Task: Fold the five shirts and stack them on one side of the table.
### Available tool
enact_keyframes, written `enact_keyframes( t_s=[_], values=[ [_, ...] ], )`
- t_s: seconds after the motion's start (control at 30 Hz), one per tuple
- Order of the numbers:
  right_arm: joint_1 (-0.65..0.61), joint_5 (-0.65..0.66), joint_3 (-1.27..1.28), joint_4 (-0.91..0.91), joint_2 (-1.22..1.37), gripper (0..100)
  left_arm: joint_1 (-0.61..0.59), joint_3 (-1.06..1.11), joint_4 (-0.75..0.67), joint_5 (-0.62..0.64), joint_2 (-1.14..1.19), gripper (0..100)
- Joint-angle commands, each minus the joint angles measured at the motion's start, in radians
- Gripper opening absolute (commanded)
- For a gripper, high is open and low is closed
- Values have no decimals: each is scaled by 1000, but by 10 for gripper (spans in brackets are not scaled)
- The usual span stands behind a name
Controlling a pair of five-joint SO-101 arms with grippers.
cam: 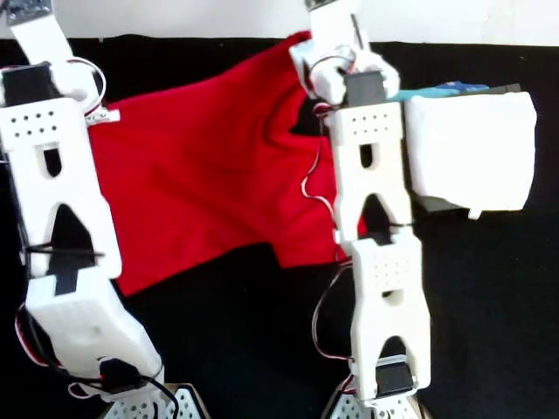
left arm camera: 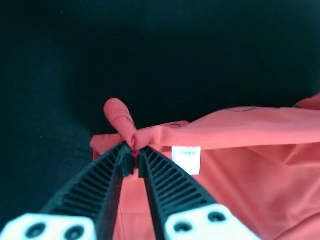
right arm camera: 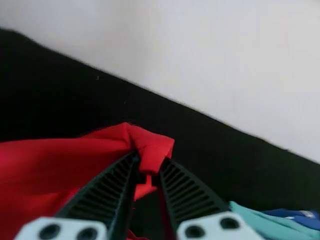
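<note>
1. Left fingers are clamping almost shut on a small bunched bit of the red shirt, with the tips just beside the white label.
2. Right fingers are pinching narrow on a folded corner of the red shirt, near the far edge of the table; a pale wall is standing behind.
3. In the high view the red shirt is hanging spread over the black table, stretching between the two arms.
4. Its label side is hanging by the left arm, and the pinched far corner is held up by the right arm.
5. Part of the red shirt is passing under the right arm, and its near hem is running slanted across the table.
6. A stack of folded shirts is sitting on the right side of the table, just beside the right arm, with a white shirt lying on top.
7. Edges of a teal shirt and a blue shirt are showing at the stack's far side.
8. A darker layer is peeking out under the white shirt at the near edge; I cannot tell how many shirts are in the stack.
9. Both arms are standing stretched out toward the far edge of the table.
</note>
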Motion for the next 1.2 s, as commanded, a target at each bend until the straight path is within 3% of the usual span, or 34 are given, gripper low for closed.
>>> enact_keyframes(
  t_s=[0.0, 0.17, 0.4, 0.67, 0.87, 1.17],
  values=[
    [-18, 9, -10, -74, 38, 5, -18, -38, -46, -9, 25, 8],
    [-61, 14, -35, -91, 8, 5, -30, -38, -66, -9, 38, 8],
    [-64, 14, -5, -265, 5, 5, -36, -38, -60, -8, 38, 8],
    [-77, 9, 58, -234, 87, 5, -38, -33, -60, -6, 39, 8],
    [-116, 12, 64, -41, 67, 5, -38, -33, -60, -6, 41, 8],
    [-87, 12, 58, -107, 278, 5, -36, 2, -60, -8, 41, 8]
  ],
)
